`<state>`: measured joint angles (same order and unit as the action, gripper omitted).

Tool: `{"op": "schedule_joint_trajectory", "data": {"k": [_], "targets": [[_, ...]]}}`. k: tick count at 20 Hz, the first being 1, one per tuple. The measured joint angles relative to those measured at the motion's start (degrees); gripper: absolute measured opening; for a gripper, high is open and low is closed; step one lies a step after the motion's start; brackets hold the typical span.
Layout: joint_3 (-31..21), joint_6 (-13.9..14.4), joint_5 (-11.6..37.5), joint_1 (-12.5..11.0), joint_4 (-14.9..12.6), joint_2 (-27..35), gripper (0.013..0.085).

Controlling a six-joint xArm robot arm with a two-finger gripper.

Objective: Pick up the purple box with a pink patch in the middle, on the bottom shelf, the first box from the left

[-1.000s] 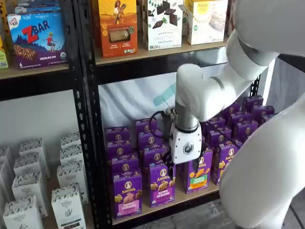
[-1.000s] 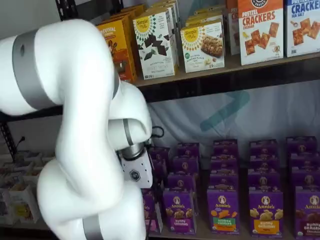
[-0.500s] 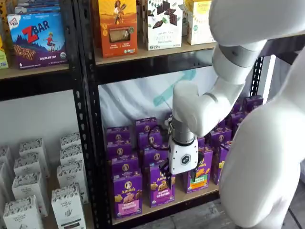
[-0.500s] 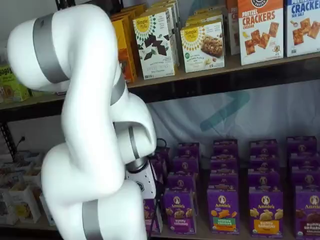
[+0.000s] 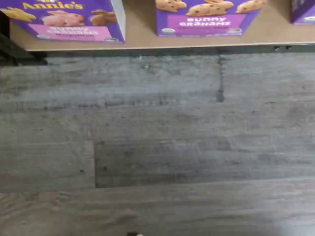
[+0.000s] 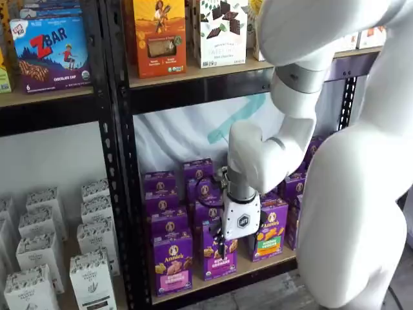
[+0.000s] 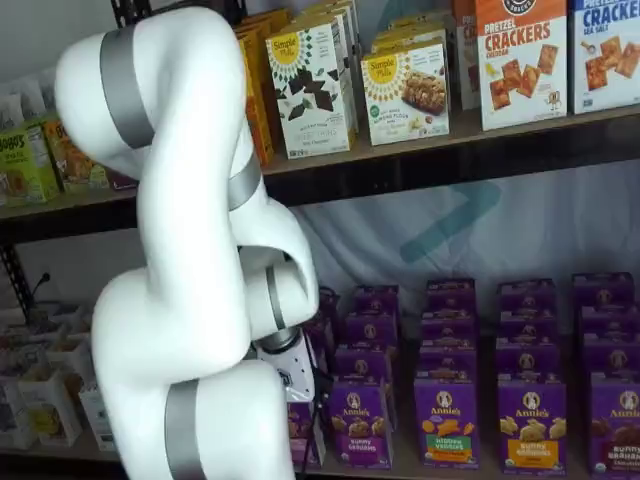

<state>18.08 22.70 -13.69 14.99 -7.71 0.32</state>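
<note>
The purple box (image 6: 173, 263) with a pink label band stands upright at the front left of the bottom shelf (image 6: 258, 270). In the wrist view it (image 5: 69, 19) shows cut off, by the shelf's front edge (image 5: 142, 37). In a shelf view the arm hides most of it (image 7: 300, 442). My gripper (image 6: 221, 245) hangs in front of the neighbouring carton, just right of the purple box and about level with its top. Its black fingers show only as a dark shape, but they are open. It holds nothing.
A purple-label Bunny Grahams carton (image 6: 217, 255) and a carton with a green-and-orange panel (image 6: 270, 234) stand right of the purple box, with more rows behind. A black rack post (image 6: 122, 194) is to the left, with white cartons (image 6: 90, 271) beyond. Grey wood floor (image 5: 157, 147) lies below.
The arm has swung left and down. The gripper has moved from in front of the green-and-orange carton to in front of the Bunny Grahams carton, closer to the purple box.
</note>
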Motion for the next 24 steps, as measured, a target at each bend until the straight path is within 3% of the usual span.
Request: {"op": "schedule_joint_trajectory", "data": {"k": [3,9,15,24], "targets": [[2.12,-2.47,0.09,1.30,3.88,3.03,0.0850],[6.64,3.20,0.64,2.12,-1.10,8.65,0.0850],[11.04,6.42,1.23,3.35,-3.15,13.46,0.0850],[16.77,6.96,0.60,4.28,-2.75,18.25,0.0850]]}}
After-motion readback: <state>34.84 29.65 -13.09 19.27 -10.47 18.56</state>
